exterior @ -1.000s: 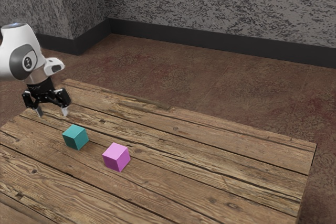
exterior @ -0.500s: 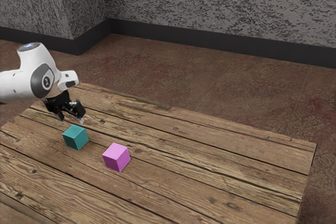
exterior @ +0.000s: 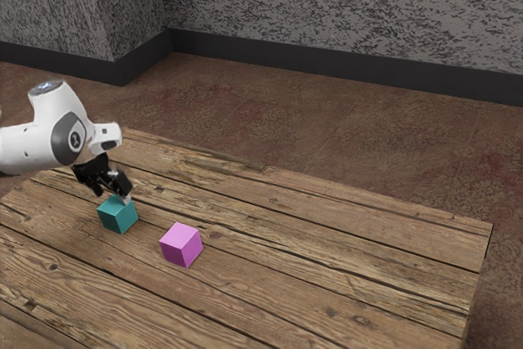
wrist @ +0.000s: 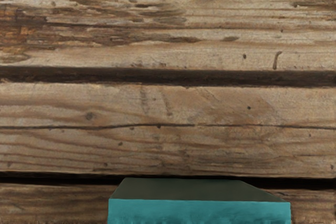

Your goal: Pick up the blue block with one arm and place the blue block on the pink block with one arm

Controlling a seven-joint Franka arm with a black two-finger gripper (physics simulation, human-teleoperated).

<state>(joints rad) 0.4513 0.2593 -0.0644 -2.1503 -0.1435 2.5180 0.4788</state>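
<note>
Teal blk; pink blk

Two blocks in all: one teal-blue block and one pink block. One wooden plank table. One white robot arm at the frame's left, with one black gripper.

Side view, wrist close above blue block

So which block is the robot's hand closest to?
The blue block, the teal-coloured one: the gripper hangs just above it. The pink block sits apart from both, farther toward the exterior view's right.
</note>
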